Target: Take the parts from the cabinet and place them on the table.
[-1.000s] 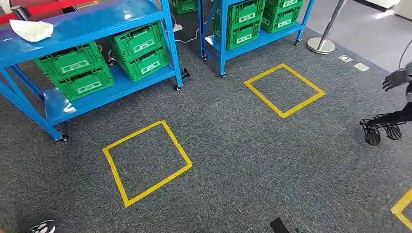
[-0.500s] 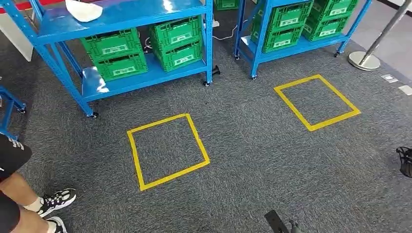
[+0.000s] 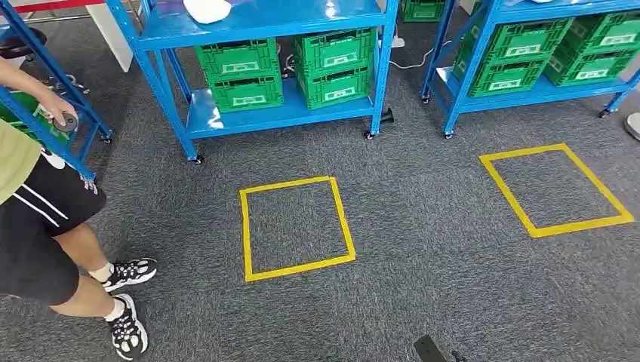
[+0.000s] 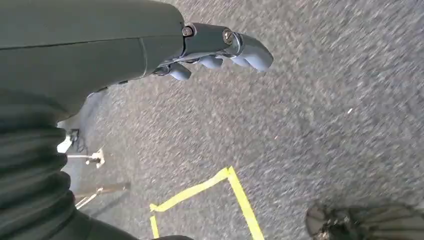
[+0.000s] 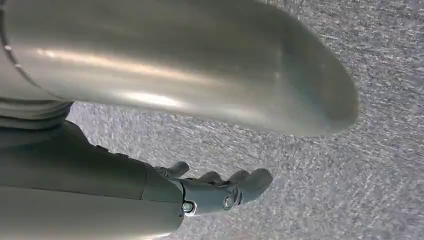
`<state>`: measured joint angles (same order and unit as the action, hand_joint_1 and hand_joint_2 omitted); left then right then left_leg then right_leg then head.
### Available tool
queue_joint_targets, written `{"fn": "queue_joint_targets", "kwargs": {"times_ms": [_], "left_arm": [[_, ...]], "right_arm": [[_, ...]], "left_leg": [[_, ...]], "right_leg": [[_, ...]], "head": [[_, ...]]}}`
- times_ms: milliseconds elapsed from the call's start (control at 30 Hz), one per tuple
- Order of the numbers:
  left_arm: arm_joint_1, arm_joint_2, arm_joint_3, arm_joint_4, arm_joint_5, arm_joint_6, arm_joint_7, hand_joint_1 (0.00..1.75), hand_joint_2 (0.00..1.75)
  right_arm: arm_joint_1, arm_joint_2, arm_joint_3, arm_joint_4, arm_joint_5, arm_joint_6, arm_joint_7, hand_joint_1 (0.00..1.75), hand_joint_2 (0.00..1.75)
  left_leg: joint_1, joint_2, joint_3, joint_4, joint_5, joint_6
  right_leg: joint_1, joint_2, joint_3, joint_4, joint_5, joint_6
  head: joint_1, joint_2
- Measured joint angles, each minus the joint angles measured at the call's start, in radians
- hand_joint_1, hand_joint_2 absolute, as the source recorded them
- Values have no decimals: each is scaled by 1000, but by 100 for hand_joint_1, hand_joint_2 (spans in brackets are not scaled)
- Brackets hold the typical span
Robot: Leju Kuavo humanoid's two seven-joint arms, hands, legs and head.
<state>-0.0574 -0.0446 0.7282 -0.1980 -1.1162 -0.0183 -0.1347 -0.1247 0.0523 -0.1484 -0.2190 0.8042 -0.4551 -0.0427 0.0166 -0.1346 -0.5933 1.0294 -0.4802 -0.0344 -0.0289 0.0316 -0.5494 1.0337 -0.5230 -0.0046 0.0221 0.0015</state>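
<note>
Open carpet [image 3: 423, 249] lies before the blue shelf rack [image 3: 264, 23]; green crates [image 3: 283, 68] fill its lower shelf, and a person [image 3: 45, 226] stands at the left.

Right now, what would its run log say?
phase: facing blue rack | left hand: empty | right hand: empty | person: nearby

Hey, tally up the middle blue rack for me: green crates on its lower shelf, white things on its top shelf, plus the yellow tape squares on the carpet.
Green crates: 4
White thing: 1
Yellow tape squares: 2
Total: 7
</note>
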Motion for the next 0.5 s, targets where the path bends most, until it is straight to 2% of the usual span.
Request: {"fn": "queue_joint_targets", "kwargs": {"times_ms": [33, 67, 100, 133, 167, 200, 233, 267, 300, 333, 367, 400, 467, 500], "left_arm": [[1, -2, 0, 1, -1, 0, 1, 0, 175], [-2, -2, 0, 0, -2, 0, 1, 0, 175], [-6, -2, 0, 0, -5, 0, 2, 0, 175], [-7, -2, 0, 0, -6, 0, 3, 0, 175], [-7, -2, 0, 0, -6, 0, 4, 0, 175], [-4, -2, 0, 0, -6, 0, 8, 0, 175], [-1, -2, 0, 0, -6, 0, 9, 0, 175], [0, -1, 0, 0, -6, 0, 9, 0, 175], [0, -1, 0, 0, -7, 0, 8, 0, 175], [-2, 1, 0, 0, -8, 0, 5, 0, 175], [-6, 1, 0, 0, -8, 0, 2, 0, 175], [-5, 1, 0, 0, -8, 0, 0, 0, 175], [1, 4, 0, 0, -9, -1, -1, 0, 175], [2, 4, 0, 0, -9, -3, 0, 0, 175]], "right_arm": [[0, 0, 0, 0, 0, 0, 0, 0, 0], [3, 0, 0, 0, 0, 0, -1, 0, 0], [8, 0, 0, 0, 0, 0, -3, 0, 0], [12, 0, 0, 0, 0, 1, -4, 0, 0], [14, 0, 0, 0, 0, 2, -6, 0, 0], [14, 0, 0, 0, 0, 2, -8, 0, 0], [14, 0, 0, 0, 1, 3, -9, 0, 0], [13, 0, 0, 0, 3, 3, -10, 0, 0], [13, 0, 0, 0, 3, 4, -11, 0, 0], [14, 0, 0, 0, 3, 6, -13, 0, 0], [14, 0, 0, 0, 3, 8, -14, 0, 0], [12, -1, -1, 0, 3, 9, -15, 0, 0], [6, -1, -4, 0, 1, 8, -18, 0, 0], [3, 0, -6, 0, 0, 8, -12, 0, 0]], "left_leg": [[-5, 65, -9, 25, -20, -2], [-4, 102, -35, 80, -58, -5], [-4, 119, -72, 162, -102, -8], [-4, 124, -107, 241, -136, -9], [-4, 125, -132, 299, -153, -9], [-4, 126, -132, 304, -144, -7], [-4, 128, -108, 265, -115, -4], [-6, 134, -65, 185, -74, 2], [-10, 156, -16, 94, -36, 11], [-19, 208, 25, 18, -20, 23], [-25, 225, 32, 5, -28, 27], [-27, 207, 27, 4, -25, 29], [-31, 190, 21, 3, -23, 35], [-22, 182, 30, -9, -16, 43]], "right_leg": [[2, -10, 1, -2, 1, -9], [5, -24, 0, -2, 0, -15], [9, -41, 0, -1, -1, -18], [12, -59, 0, -1, -2, -20], [14, -74, 0, -1, -3, -21], [16, -88, 1, -1, -4, -22], [18, -101, 2, -1, -5, -22], [21, -114, 4, -1, -6, -22], [22, -126, 8, -1, -9, -21], [23, -138, 12, -1, -11, -18], [31, -147, 11, 1, -16, -10], [29, -153, 13, 1, -15, -5], [26, -170, 19, -6, -14, 4], [31, -173, 23, -6, -17, 11]], "head": [[-8, 0], [-17, 0], [-18, 0], [-18, 0], [-18, 0], [-18, 0], [-18, 0], [-19, 0], [-19, 0], [-19, 0], [-18, 0], [-18, 0], [-18, 0], [-18, 0]]}}
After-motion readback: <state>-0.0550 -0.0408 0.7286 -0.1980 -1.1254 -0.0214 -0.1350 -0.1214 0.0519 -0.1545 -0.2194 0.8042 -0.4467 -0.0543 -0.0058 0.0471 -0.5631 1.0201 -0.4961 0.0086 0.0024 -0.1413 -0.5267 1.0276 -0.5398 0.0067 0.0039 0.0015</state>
